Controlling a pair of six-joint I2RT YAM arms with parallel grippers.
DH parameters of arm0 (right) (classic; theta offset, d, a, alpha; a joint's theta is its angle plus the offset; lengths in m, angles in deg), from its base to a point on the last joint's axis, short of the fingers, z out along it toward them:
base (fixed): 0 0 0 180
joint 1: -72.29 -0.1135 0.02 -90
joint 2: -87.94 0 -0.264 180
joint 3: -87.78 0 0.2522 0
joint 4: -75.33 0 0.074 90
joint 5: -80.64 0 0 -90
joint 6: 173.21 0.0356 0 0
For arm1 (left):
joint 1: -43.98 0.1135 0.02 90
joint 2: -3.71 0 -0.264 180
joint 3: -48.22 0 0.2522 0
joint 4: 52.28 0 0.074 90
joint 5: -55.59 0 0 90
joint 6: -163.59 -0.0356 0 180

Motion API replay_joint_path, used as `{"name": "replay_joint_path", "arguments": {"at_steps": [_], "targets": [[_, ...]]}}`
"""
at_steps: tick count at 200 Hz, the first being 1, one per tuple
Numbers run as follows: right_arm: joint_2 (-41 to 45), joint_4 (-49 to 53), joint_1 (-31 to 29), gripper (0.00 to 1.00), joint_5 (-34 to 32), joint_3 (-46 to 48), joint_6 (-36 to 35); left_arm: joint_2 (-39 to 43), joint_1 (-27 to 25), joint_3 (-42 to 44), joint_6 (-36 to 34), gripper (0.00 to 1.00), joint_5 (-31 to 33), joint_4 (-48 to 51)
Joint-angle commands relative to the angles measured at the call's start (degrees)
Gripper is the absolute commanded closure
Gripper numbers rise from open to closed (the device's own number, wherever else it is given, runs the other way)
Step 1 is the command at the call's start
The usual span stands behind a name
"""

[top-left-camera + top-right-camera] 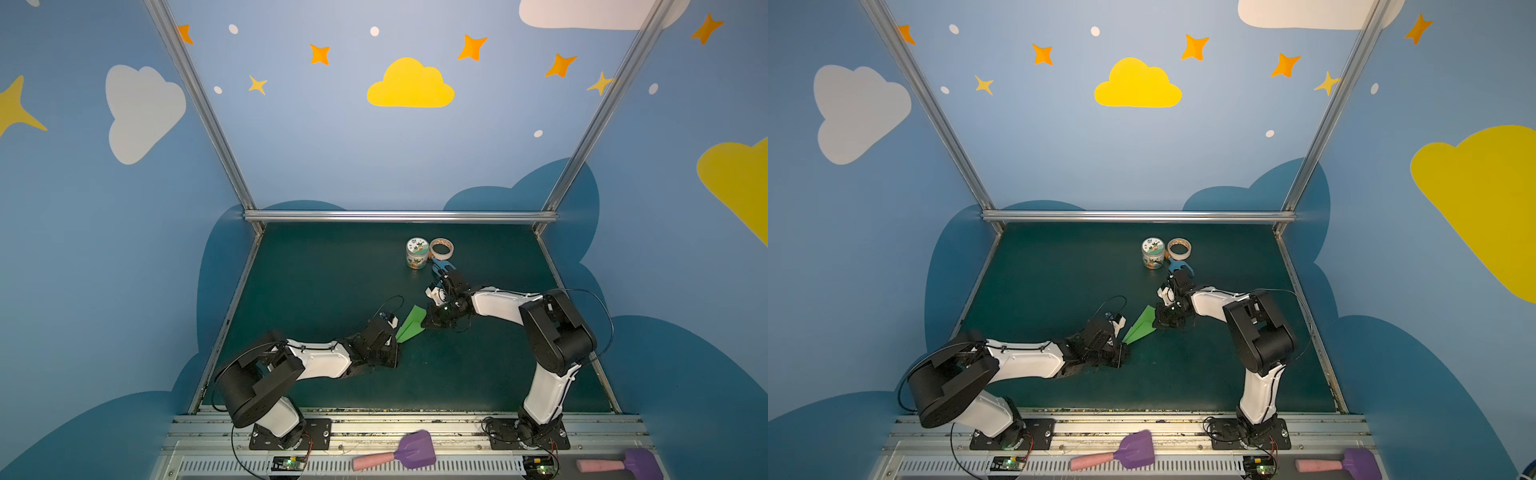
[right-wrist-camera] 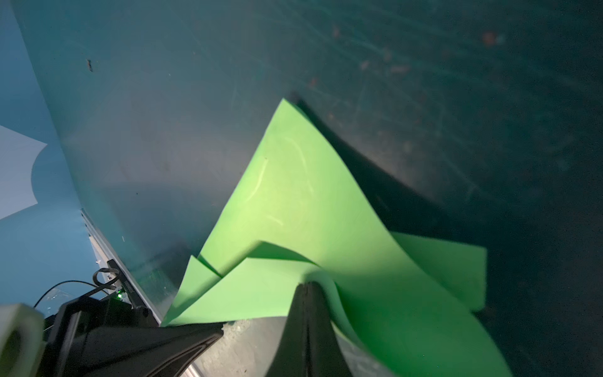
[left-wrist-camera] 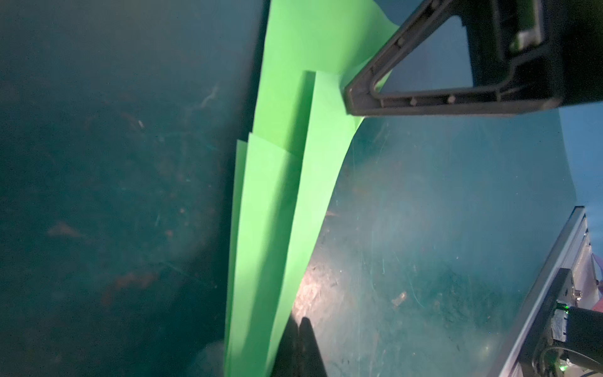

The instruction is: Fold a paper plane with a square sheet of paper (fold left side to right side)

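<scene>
Evidently left pincer [image 1: 395, 340] and right pincer [image 1: 426, 323] each clamp on opposite ends of the paper plane [image 1: 410, 326] between them.

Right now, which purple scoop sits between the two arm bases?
The centre scoop, lying between the left base and right base. The corner scoop lies outside the right base.

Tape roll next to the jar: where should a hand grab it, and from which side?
Probably from straight above, on the rim's right side: one finger in the hole, one outside. The tape roll lies flat with its hole facing up, so the band is the only thin part. The jar crowds its left and a blue piece sits just in front, so those sides look blocked.
</scene>
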Motion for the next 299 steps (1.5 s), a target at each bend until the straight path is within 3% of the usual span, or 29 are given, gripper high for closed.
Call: {"name": "replay_joint_path", "arguments": {"at_steps": [1,45,124,227,299], "targets": [[-2.9,2.9,1.4,1.0,-8.1,1.7,-1.3,2.3,0.2,-0.3,-0.7,0.97,-1.0,4.3],[-2.8,2.0,1.3,1.0,-7.4,2.8,-1.2,5.2,0.3,-6.9,-3.0,0.97,-3.4,8.9],[-3.6,1.5,1.3,1.0,-7.2,2.6,-1.7,-5.1,5.1,-14.6,-8.2,0.97,-6.5,11.0],[-0.1,1.1,1.5,0.99,-8.4,4.7,-2.9,-7.8,6.0,-5.3,-4.7,0.97,-5.8,3.9],[1.0,2.6,5.2,0.97,-10.9,6.1,-3.3,-9.4,6.6,-2.7,-3.1,0.97,-6.6,0.7]]}}
